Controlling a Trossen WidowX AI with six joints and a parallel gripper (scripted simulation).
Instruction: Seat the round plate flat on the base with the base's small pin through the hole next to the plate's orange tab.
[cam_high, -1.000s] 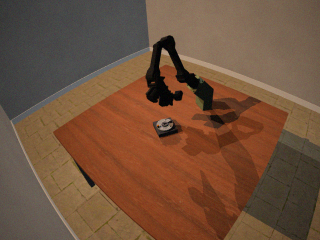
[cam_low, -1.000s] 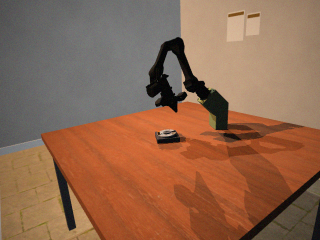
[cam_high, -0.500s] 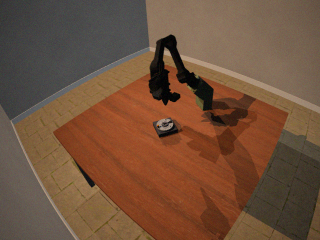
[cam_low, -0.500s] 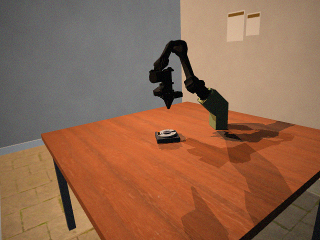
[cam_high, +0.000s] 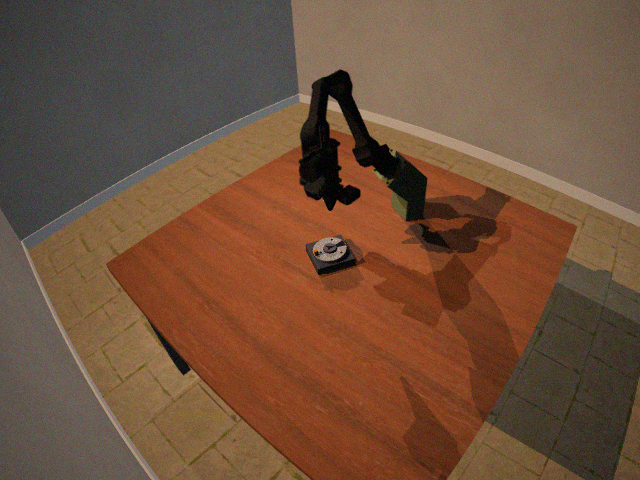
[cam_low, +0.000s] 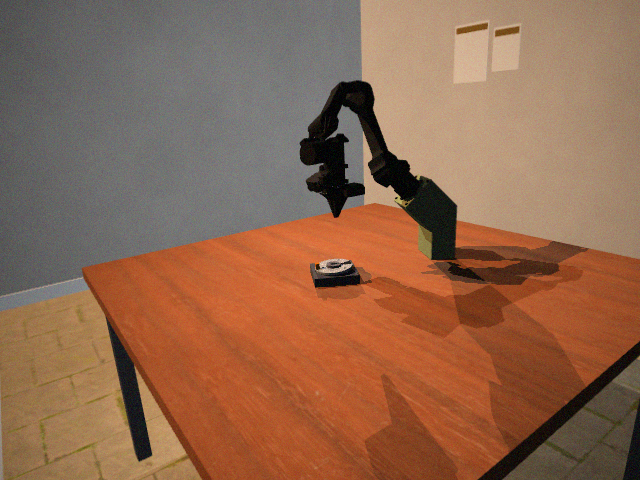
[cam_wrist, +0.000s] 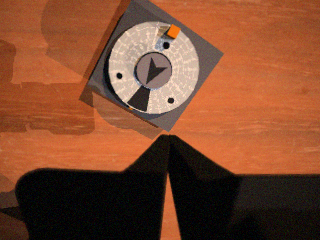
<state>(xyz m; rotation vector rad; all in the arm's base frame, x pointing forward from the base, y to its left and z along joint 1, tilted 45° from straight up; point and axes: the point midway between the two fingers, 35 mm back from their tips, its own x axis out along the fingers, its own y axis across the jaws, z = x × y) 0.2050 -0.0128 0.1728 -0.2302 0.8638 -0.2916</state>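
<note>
The round grey plate (cam_wrist: 154, 67) lies on the dark square base (cam_wrist: 151, 70) in the wrist view. Its orange tab (cam_wrist: 173, 31) is at the plate's upper right edge, with a small hole (cam_wrist: 166, 45) beside it. Two other holes show on the plate. The plate and base also show in the top view (cam_high: 330, 248) and in the exterior view (cam_low: 334, 267), near the table's middle. My gripper (cam_high: 330, 204) hangs well above the base, fingers pointing down and shut on nothing. It also shows in the exterior view (cam_low: 336, 210) and in the wrist view (cam_wrist: 169, 145).
The arm's green mount block (cam_high: 409, 192) stands on the wooden table behind and to the right of the base. The arm casts dark shadows across the right side of the table. The table edges are far from the base.
</note>
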